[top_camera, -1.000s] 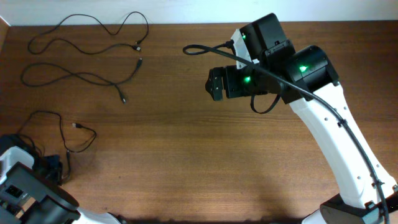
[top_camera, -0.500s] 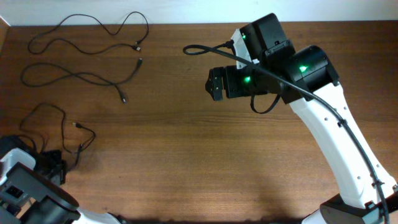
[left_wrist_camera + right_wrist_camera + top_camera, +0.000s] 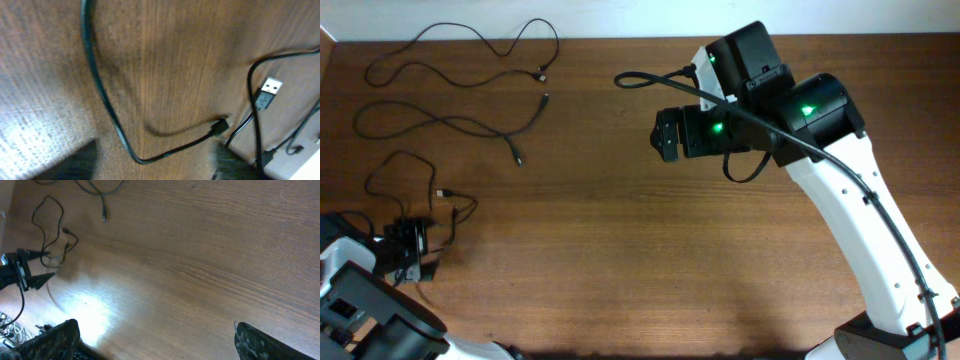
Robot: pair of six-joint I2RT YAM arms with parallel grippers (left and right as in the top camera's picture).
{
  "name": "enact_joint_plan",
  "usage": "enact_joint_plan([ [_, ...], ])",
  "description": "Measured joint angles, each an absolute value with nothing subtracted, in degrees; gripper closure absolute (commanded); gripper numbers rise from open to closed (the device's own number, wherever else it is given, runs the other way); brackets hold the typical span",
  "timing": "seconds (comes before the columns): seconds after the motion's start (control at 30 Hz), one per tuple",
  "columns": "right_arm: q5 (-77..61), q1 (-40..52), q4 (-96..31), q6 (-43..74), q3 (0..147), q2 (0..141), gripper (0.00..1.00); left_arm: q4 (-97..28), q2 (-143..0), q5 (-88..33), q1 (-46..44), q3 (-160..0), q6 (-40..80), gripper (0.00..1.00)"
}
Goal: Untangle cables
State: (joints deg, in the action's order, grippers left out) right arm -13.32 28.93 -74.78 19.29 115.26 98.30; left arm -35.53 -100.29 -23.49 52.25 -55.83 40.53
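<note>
I'm looking down on a brown wooden table point(image 3: 600, 250), its grain running left to right. Nearest me, at the left corner, my left gripper point(image 3: 48, 264) has its jaws spread. I can't tell whether the upper tip touches the near cable point(image 3: 396, 156), which lies looped just beyond it, its silver USB plug point(image 3: 268, 90) flat on the wood. Mid-table, the right gripper point(image 3: 155, 332) hangs over bare wood, jaws wide apart and holding nothing. Farther back on the left lie the middle cable point(image 3: 450, 120) and the far cable point(image 3: 492, 44), apart from each other, near a pale wall point(image 3: 620, 15).
</note>
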Motion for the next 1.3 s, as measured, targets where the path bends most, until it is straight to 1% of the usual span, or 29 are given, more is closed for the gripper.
enact_joint_plan([
  [0.17,-13.3,28.9,-74.8,19.3,115.3,98.3,0.02,-35.4,-100.3,-23.6,52.2,-56.1,40.5,0.01],
  [0.23,-13.3,28.9,-74.8,19.3,115.3,98.3,0.01,-37.3,-100.3,-21.7,52.2,-57.0,40.5,0.01],
  [0.4,-13.3,28.9,-74.8,19.3,115.3,98.3,0.02,-45.1,-100.3,-9.3,52.2,-61.1,40.1,0.01],
  [0.47,-13.3,28.9,-74.8,19.2,115.3,98.3,0.02,-46.1,-100.3,-5.8,52.2,-63.7,38.7,0.00],
  [0.57,-13.3,28.9,-74.8,19.3,115.3,98.3,0.02,-46.2,-100.3,-3.6,52.2,-69.2,36.3,0.11],
  [0.63,-13.3,28.9,-74.8,19.3,115.3,98.3,0.02,-44.6,-100.3,-3.6,52.2,-72.3,34.6,0.13],
  [0.67,-13.3,28.9,-74.8,19.3,115.3,98.3,0.02,-42.8,-100.3,-3.7,52.2,-73.7,33.5,0.13],
  [0.73,-13.3,28.9,-74.8,19.3,115.3,98.3,0.02,-37.6,-100.3,-4.6,52.2,-74.8,30.3,0.16],
  [0.77,-13.3,28.9,-74.8,19.2,115.3,98.3,0.02,-35.7,-100.3,-4.8,52.2,-74.9,28.4,0.25],
  [0.8,-13.3,28.9,-74.8,19.3,115.3,98.3,0.02,-33.7,-100.3,-5.1,52.1,-74.9,26.2,0.39],
  [0.83,-13.3,28.9,-74.7,19.3,115.3,98.3,0.01,-32.9,-100.3,-5.3,52.0,-74.9,25.3,0.48],
  [0.87,-13.3,28.9,-74.8,19.3,115.3,98.3,0.02,-31.3,-100.3,-5.4,51.7,-74.9,23.4,0.57],
  [0.9,-13.3,28.9,-74.8,19.2,115.3,98.3,0.02,-30.0,-100.4,-5.6,51.5,-74.9,22.5,0.59],
  [0.97,-13.3,28.9,-74.8,19.3,115.3,98.3,0.02,-27.2,-101.0,-5.7,50.9,-74.9,20.9,0.59],
  [1.0,-13.3,28.9,-74.8,19.3,115.3,98.3,0.02,-26.6,-101.3,-5.8,50.7,-74.9,20.6,0.61],
  [1.13,-13.3,28.9,-74.8,19.3,115.3,98.3,0.02,-21.3,-108.4,-5.8,48.4,-75.1,19.1,0.53],
  [1.2,-13.3,28.9,-74.8,19.3,115.3,98.3,0.02,-19.8,-111.0,-5.8,47.7,-75.1,18.5,0.46],
  [1.23,-13.3,28.9,-74.8,19.3,115.3,98.3,0.02,-18.9,-112.7,-5.9,47.2,-75.1,17.6,0.45],
  [1.3,-13.3,28.9,-74.8,19.3,115.3,98.3,0.02,-17.6,-114.7,-6.0,46.5,-75.1,15.7,0.45],
])
